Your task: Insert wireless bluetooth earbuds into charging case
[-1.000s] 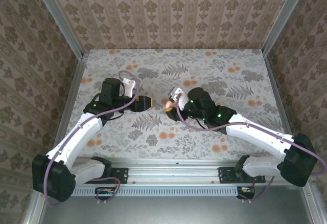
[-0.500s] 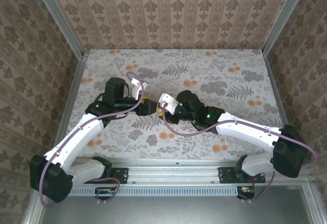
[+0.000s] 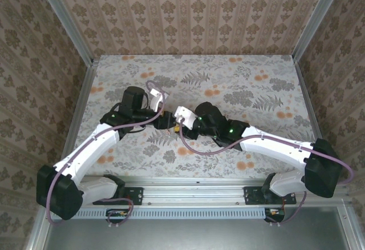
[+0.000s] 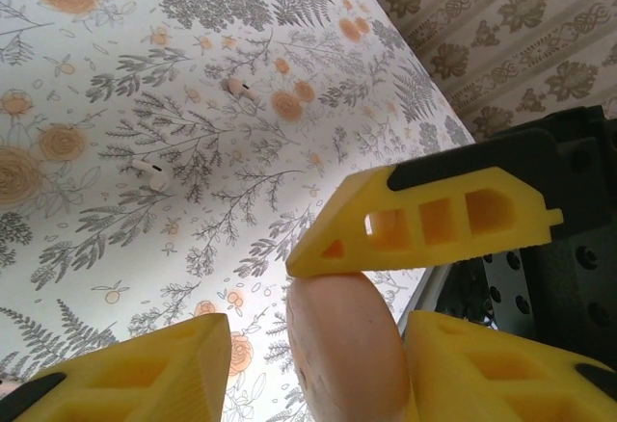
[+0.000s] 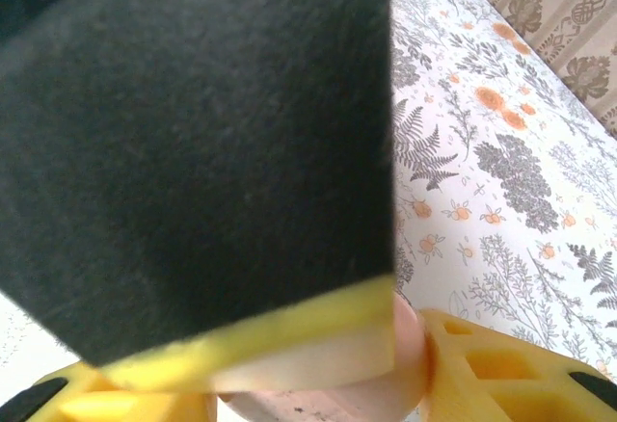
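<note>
From above, the left claw [image 3: 169, 121] and the right claw [image 3: 180, 126] meet nose to nose over the middle of the flowered table [image 3: 245, 84]. They are so close that I'd worry first about the fingers knocking together. What sits between them is too small to make out from up here. From the left wrist, the charging case [image 4: 342, 355] is a smooth pink lump sitting in the left claw [image 4: 318, 345]. The jaws stand partly open astride it: the case touches one yellow finger, and a gap shows on the other side, so I'd say this claw has no hold yet. A finger of the right claw [image 4: 424, 220] presses down on the case from above. Both earbuds [image 4: 151, 172] [image 4: 237, 87] lie loose on the table, well apart from the case and from each other. From the right wrist, the case [image 5: 318, 379] is pinched between that claw's own two yellow fingers, which look closed on it. A black-backed finger of the left claw [image 5: 193, 152] crowds in just over it. The danger, to my eye, is the handover. If the right claw lets go before the left has closed, that rounded shell could slip, drop and roll. A hard squeeze from both claws at once might also pop it out sideways. I can't tell whether the lid is open.
</note>
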